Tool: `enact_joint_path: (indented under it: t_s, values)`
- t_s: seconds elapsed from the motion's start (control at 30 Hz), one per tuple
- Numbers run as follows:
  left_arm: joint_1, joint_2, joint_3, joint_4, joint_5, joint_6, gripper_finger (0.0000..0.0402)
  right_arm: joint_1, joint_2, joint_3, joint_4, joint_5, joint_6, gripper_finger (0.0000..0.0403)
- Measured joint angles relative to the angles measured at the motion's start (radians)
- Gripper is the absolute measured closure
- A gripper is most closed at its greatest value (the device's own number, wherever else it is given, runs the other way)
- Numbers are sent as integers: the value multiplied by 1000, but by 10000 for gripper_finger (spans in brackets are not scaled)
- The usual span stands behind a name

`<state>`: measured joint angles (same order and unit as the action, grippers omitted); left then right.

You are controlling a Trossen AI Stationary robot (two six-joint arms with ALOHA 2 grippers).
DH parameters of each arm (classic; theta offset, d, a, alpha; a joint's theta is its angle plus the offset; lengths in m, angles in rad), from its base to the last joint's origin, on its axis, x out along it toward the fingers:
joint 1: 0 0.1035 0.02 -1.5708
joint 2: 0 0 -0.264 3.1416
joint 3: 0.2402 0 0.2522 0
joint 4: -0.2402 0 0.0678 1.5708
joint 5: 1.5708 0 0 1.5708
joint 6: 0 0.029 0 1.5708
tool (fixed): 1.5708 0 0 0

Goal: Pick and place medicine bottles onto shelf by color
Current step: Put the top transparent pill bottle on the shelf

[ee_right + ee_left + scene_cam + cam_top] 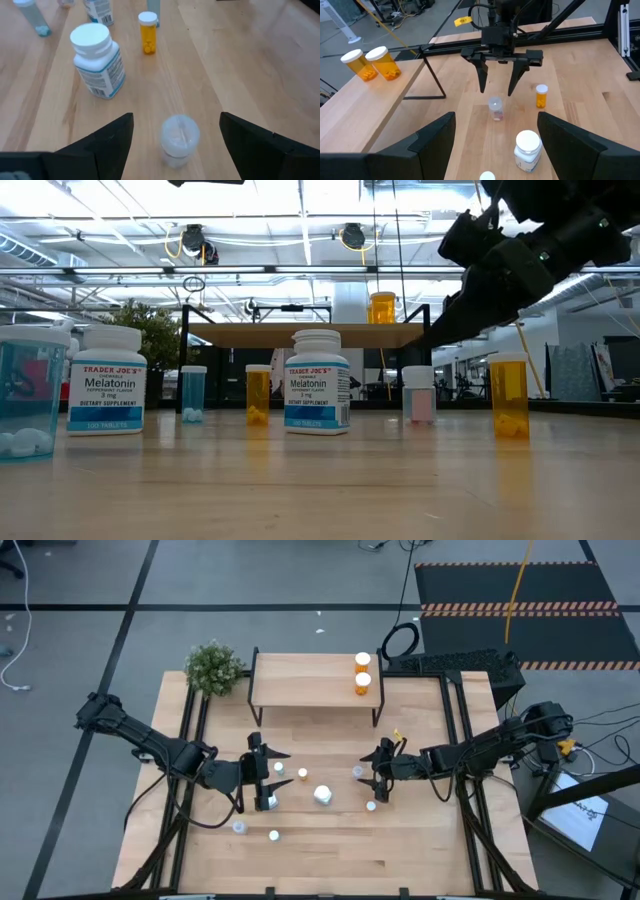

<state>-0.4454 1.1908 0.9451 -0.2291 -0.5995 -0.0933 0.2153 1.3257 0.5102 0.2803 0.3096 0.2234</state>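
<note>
Right gripper (366, 772) hanging spread over a clear bottle (179, 139), grasping nothing; left gripper (270, 772) spread, empty. Two orange bottles (362, 673) standing on shelf (300, 680); potted plant (213, 667) sitting beside it.

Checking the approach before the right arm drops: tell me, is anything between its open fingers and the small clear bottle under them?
Nothing visible. The right gripper hangs open above the small clear bottle, with bare table on both sides.
</note>
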Motion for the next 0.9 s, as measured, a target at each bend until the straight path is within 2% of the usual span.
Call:
enact_joint_path:
  t_s: [0.9]
  values:
    - [0, 0, 0, 2, 0, -6, 119, -3, 34, -29, 35, -12, -9, 110]
